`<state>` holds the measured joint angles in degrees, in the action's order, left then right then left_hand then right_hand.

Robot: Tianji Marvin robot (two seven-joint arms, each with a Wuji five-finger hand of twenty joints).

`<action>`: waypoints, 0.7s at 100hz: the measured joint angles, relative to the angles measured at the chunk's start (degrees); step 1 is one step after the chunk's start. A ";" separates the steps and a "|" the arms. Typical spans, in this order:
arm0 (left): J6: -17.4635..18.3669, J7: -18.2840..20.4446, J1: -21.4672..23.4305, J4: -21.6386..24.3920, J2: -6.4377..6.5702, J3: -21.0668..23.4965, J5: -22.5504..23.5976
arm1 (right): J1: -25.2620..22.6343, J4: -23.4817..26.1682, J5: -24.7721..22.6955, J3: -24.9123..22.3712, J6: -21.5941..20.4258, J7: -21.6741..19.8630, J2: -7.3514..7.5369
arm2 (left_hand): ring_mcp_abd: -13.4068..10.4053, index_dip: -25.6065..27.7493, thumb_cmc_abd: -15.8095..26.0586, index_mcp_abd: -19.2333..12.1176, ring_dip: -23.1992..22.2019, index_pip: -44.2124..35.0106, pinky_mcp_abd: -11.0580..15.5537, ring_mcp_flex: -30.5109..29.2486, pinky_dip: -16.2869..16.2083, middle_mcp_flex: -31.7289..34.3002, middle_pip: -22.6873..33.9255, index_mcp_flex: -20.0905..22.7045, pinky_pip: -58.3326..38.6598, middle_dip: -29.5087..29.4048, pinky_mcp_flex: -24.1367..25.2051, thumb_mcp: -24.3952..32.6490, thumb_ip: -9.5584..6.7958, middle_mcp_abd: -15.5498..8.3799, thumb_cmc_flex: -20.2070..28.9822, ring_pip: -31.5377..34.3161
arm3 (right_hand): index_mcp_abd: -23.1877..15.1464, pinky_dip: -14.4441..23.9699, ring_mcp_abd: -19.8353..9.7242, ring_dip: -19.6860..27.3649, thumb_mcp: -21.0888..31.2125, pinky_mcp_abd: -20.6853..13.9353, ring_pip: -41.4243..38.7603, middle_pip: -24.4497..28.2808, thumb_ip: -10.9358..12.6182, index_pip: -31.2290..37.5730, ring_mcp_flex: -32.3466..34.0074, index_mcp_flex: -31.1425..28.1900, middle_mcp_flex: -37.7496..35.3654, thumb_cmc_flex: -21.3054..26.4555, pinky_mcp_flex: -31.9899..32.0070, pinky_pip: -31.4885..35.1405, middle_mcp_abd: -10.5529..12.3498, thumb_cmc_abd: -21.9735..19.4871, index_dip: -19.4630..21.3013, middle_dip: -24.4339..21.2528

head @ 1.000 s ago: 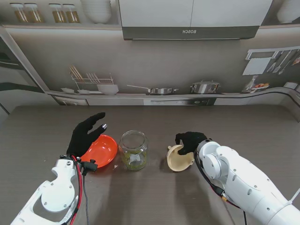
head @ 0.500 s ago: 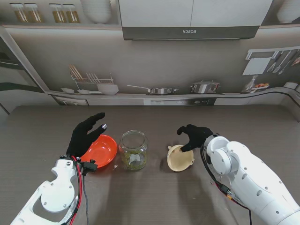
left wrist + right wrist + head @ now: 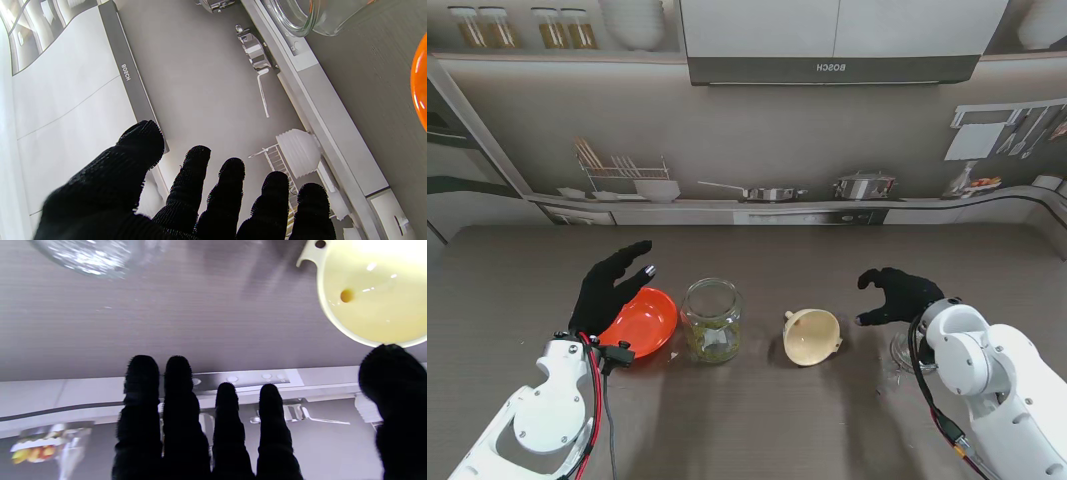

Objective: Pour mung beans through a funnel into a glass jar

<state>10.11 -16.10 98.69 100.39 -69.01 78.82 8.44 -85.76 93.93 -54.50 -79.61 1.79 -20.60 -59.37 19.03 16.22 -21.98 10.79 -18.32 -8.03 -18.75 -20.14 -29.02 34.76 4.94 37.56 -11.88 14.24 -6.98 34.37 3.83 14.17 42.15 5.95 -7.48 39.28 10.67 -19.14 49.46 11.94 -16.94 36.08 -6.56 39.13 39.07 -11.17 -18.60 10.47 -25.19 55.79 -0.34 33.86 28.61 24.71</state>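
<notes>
Stand view first: glass jar (image 3: 712, 320) sits mid-table with beans inside, cream funnel (image 3: 812, 336) lying free just to its right, orange bowl (image 3: 642, 322) to its left under your left hand (image 3: 609, 288), fingers spread, holding nothing; your right hand (image 3: 897, 293) hovers empty, fingers apart, right of the funnel; grey woodgrain table (image 3: 757, 420), printed kitchen backdrop. Left wrist: spread fingers (image 3: 196, 186), jar rim (image 3: 293, 16). Right wrist: funnel mouth (image 3: 370, 293) near your thumb.

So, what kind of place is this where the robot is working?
It looks like a mock kitchen: a dark table stands before what seems a printed backdrop, with a Bosch hood, a dish rack and pots on a counter. The flatness of that wall suggests a lab setup, not a real kitchen.
</notes>
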 measured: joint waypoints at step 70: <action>0.00 1.60 -0.37 -0.34 0.46 -0.83 0.31 | -10.50 0.47 -5.33 -10.65 -6.18 5.48 0.84 | 0.00 0.00 0.00 0.00 0.00 0.00 0.00 0.00 0.00 0.00 -0.01 0.00 0.01 0.00 0.76 0.00 0.00 0.08 0.00 -0.68 | -2.95 2.40 -1.30 -4.30 11.92 -0.03 -6.22 1.66 -0.36 -0.63 3.17 0.05 -0.65 -1.69 -3.47 5.74 -0.12 11.23 3.56 2.33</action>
<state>10.10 -14.50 98.32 100.04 -68.55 77.99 8.74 -96.25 94.39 -59.84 -90.26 -4.38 -15.12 -58.53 19.03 16.22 -21.98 10.79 -18.32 -8.03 -18.75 -20.14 -29.02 34.76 4.93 37.56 -11.87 14.24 -6.21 34.37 3.83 14.25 42.15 5.27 -10.43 41.68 9.37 -23.45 61.38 11.91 -23.17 37.74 -6.92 38.50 42.24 -11.11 -19.25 8.77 -28.66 61.53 -0.47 45.09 32.17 27.05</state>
